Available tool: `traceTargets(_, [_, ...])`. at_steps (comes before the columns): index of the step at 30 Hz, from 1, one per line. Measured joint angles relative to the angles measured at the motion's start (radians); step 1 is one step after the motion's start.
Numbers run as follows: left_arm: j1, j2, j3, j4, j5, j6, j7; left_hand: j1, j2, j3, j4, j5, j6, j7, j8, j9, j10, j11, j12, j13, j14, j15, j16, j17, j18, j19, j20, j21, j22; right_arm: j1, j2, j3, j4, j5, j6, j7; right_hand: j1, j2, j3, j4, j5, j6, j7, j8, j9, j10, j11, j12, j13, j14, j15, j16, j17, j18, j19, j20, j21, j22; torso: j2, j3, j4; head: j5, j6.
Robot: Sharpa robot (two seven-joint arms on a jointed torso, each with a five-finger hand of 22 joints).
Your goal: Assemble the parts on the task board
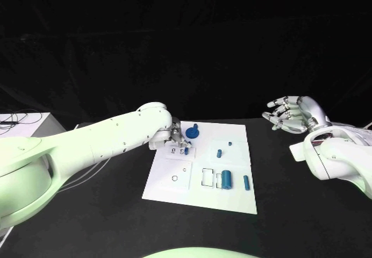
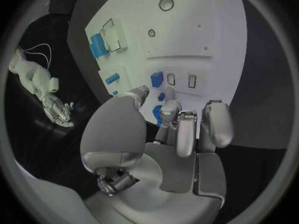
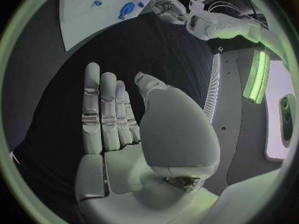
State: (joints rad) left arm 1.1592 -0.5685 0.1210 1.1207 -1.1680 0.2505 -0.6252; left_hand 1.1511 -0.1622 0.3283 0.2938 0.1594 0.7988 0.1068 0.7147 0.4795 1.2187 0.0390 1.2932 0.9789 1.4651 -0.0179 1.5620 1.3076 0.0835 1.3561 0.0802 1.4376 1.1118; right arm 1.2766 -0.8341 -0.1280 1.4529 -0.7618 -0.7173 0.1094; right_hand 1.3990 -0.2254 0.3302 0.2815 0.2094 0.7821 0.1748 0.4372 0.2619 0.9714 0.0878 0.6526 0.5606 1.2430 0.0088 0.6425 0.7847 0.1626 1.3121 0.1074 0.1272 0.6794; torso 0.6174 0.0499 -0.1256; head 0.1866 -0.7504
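Left robot hand (image 1: 177,141) was down at the task board's (image 1: 233,201) far-left corner in the head view, its wrist view had fingers (image 2: 169,113) still open near a small blue part (image 2: 156,114) beside the slots, so I'd lower slow, while the right robot hand (image 3: 127,134) hung open, empty.

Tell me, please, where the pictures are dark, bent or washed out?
Head view: background black, only the task board and the arms are lit. Left wrist view: the fisheye bends the board's straight edges, and the left hand covers its near part. Right wrist view: a bright green strip glares beside the right hand.
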Motion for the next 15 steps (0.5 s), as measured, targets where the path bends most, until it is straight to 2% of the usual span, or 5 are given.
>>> traceTargets(15, [0.0, 0.027, -0.012, -0.015, 0.01, 0.003, -0.001, -0.004, 0.004, 0.0, 0.0, 0.0, 0.0, 0.0, 0.006, 0.009, -0.004, -0.003, 0.0, -0.002, 0.0, 0.0, 0.0, 0.0, 0.0, 0.0, 0.0, 0.0, 0.0, -0.003, 0.007, 0.0, -0.008, -0.004, 0.0, 0.001, 0.0, 0.0, 0.0, 0.0, 0.004, 0.0, 0.0, 0.004, 0.0, 0.004, 0.004, -0.01, -0.021, 0.0, 0.0, -0.021, -0.001, 0.0, 0.004, 0.004, -0.01, -0.024, 0.006, -0.0032, 0.0042, -0.007, -0.003])
